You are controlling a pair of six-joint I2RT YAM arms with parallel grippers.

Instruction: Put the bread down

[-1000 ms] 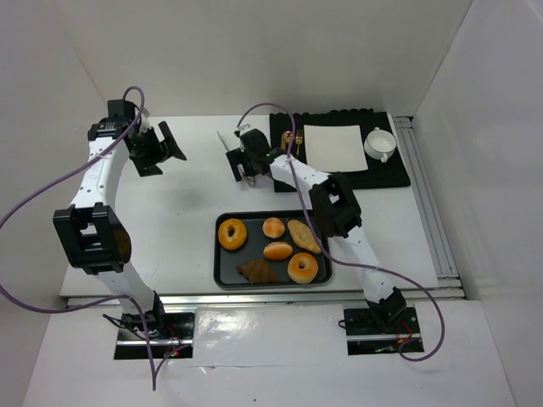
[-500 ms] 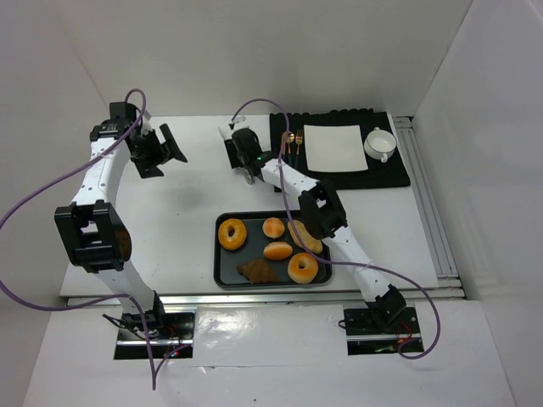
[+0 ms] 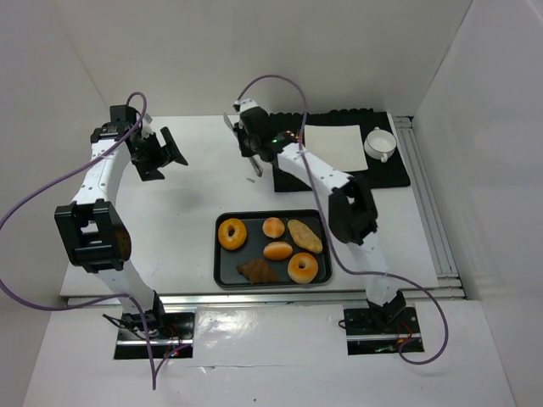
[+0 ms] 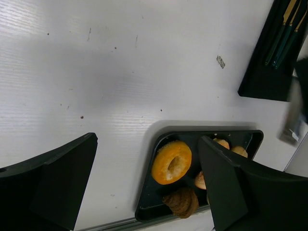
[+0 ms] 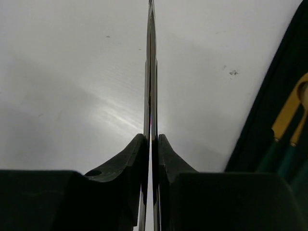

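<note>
The right gripper (image 3: 254, 159) sits in the upper middle of the top view, closed tight on a thin metal utensil (image 5: 151, 72). The wrist view shows the utensil edge-on, its long axis running straight out from between the fingers. It looks like a pair of tongs.

The left gripper (image 3: 159, 151) hangs at the upper left, its jaws wide apart and holding nothing.

The bread lies on a dark tray (image 3: 215, 254) in the lower middle of the frame, straight down-frame from the right gripper. One ring bread (image 3: 232, 234) is at the tray's upper left and the other ring bread (image 3: 303, 268) at its lower right. Being round, they have no long axis to line up with. The upper-left ring looks nearer to the right gripper than to the left one, so the coming move is probably the right arm's, down-frame to the tray.

Counted on the tray:
- two ring breads
- one round bun (image 3: 273, 227)
- one oval bun (image 3: 278, 250)
- one long loaf (image 3: 305, 236)
- one croissant (image 3: 257, 270)

That makes six pieces. On the black mat (image 3: 399, 174) at the upper right are one white square (image 3: 333, 146), one cup (image 3: 380, 144) and some cutlery (image 3: 291, 140). All of it rests on the white counter (image 3: 187, 203).
</note>
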